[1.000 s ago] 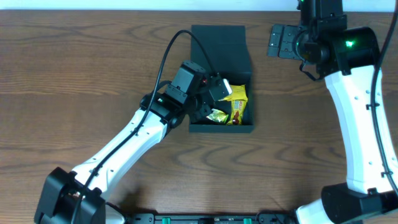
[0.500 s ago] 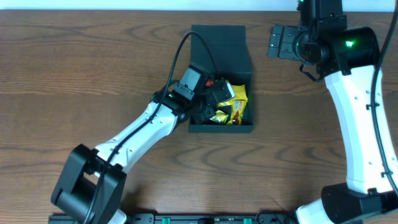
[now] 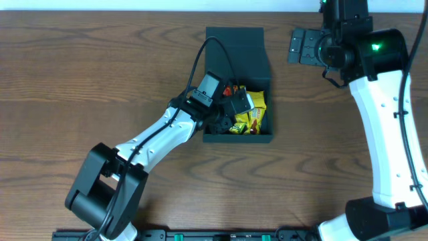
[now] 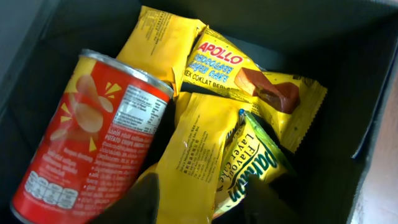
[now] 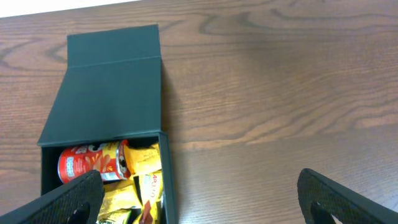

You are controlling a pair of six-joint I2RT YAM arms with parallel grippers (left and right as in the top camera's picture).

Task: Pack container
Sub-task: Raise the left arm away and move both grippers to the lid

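Note:
The dark teal-green container stands at the table's back middle with its flap lid open; it also shows in the right wrist view. Inside lie a red can, an Apollo packet, a green-and-yellow packet and more yellow packets. My left gripper reaches into the container. Its fingers are part closed on both edges of a yellow snack packet lying on the others. My right gripper is wide open and empty, high to the container's right, and shows in its own view.
Bare wood table lies all around the container. The right arm's white links run down the right side. The left arm crosses the table from the front left.
My left gripper has moved right and deeper into the container, over the packets. The right arm has not moved.

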